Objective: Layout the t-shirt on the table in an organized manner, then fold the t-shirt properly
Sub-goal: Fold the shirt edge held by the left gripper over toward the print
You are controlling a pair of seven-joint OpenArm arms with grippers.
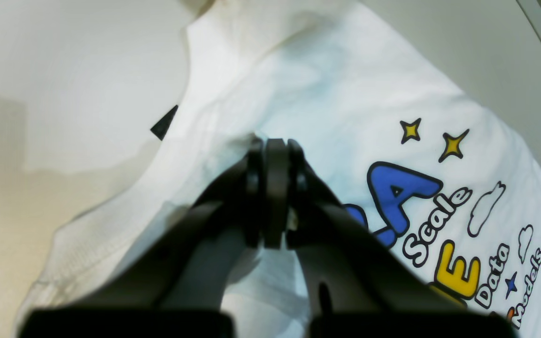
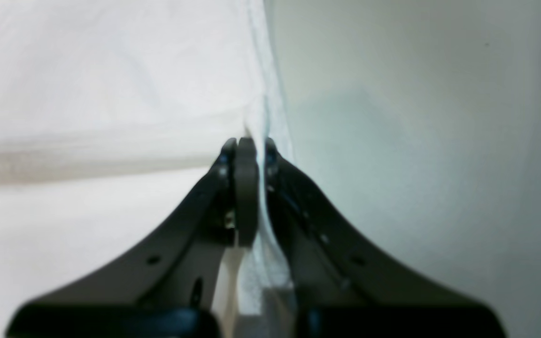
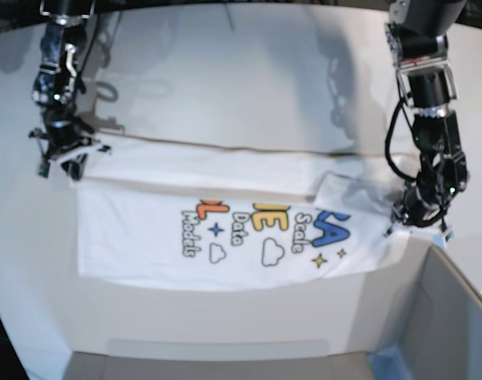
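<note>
The t-shirt [image 3: 225, 214] lies spread sideways across the middle of the white surface [image 3: 248, 87], print side up, with its upper part folded over into a long band along the far edge of the print. Taking the colourful print [image 3: 260, 229] as the landmark: the left end effector [image 3: 411, 222] is at the shirt's end beyond the blue letters and yellow stars, on the right side of the base view, and its jaws are pressed together on a pinch of white cloth there. In the left wrist view that end effector [image 1: 274, 145] is clamped on fabric just beside the blue letters [image 1: 399, 197], with a small black label [image 1: 165, 123] sticking out from the shirt's edge on the side away from the print. The right end effector [image 3: 66, 154] is at the opposite end, past the word "Models", gripping the shirt's far corner; in the right wrist view it [image 2: 246, 143] is closed narrowly on the cloth's edge, a thin fold of white fabric running between the jaws. A grey box [image 3: 454, 317] stands at the near right corner, just below the left end effector.
</note>
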